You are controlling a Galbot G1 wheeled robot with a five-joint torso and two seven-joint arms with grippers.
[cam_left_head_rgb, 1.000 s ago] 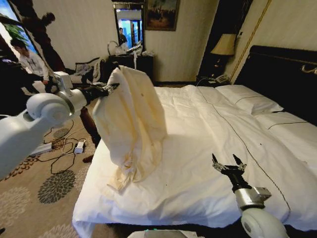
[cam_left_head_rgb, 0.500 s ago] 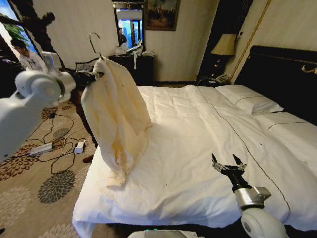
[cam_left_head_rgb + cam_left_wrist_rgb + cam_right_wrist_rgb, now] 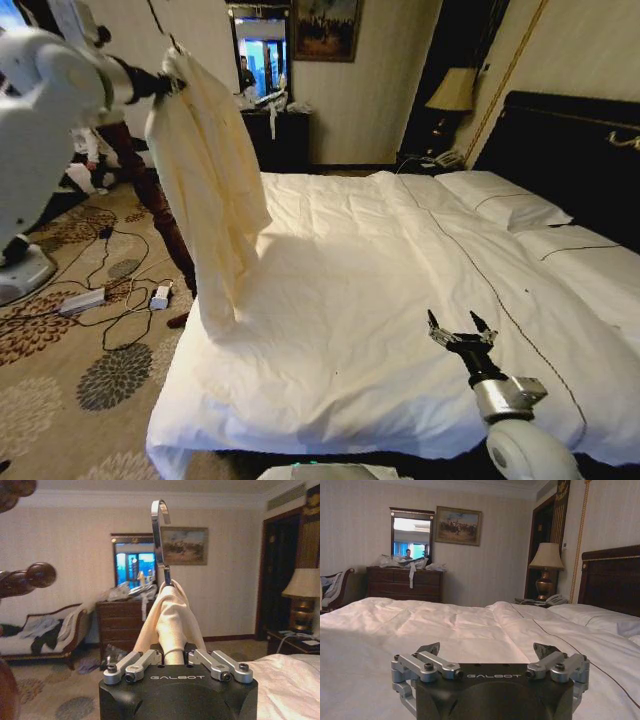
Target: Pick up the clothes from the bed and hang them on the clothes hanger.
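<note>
White duvet on bed; left tool clenched on clothes, right tool released.

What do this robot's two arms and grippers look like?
Both arms have glossy white rounded shells, seen on the left arm. The right gripper sits on a silver wrist cuff. Each gripper is a black block lettered GALBOT in white, with silver bolted linkage bars and dark pointed jaws.
</note>
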